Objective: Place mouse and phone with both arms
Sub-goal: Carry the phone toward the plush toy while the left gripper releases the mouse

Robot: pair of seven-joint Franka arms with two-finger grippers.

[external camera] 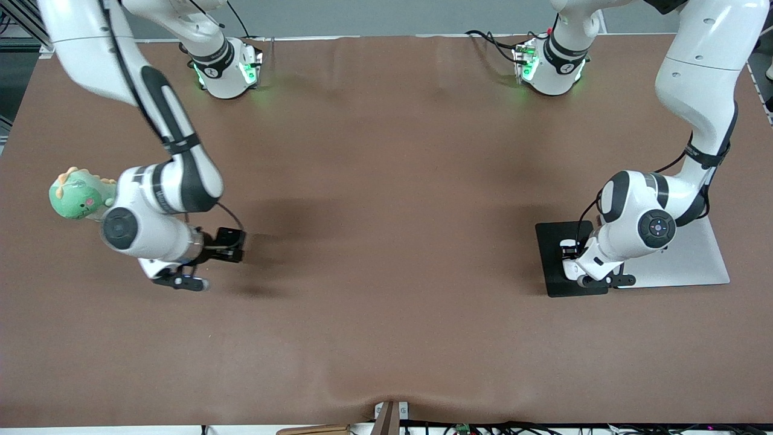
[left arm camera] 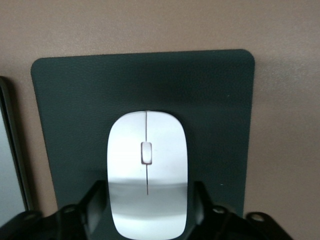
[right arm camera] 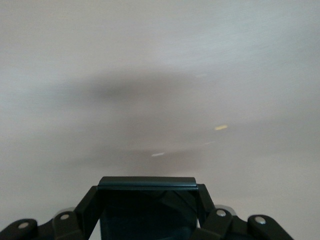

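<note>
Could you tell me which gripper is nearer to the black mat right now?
Left. The left gripper is right over the black mat, its fingers either side of the mouse. The right gripper holds the phone at the right arm's end.

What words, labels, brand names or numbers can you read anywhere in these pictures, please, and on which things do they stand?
No text can be read.
White jointed right arm: dark lettering on its band, too blurred to read.
Glossy white oval mouse: no marking.
Matte black mat: no marking.
Small black glossy phone: no marking shows.
</note>
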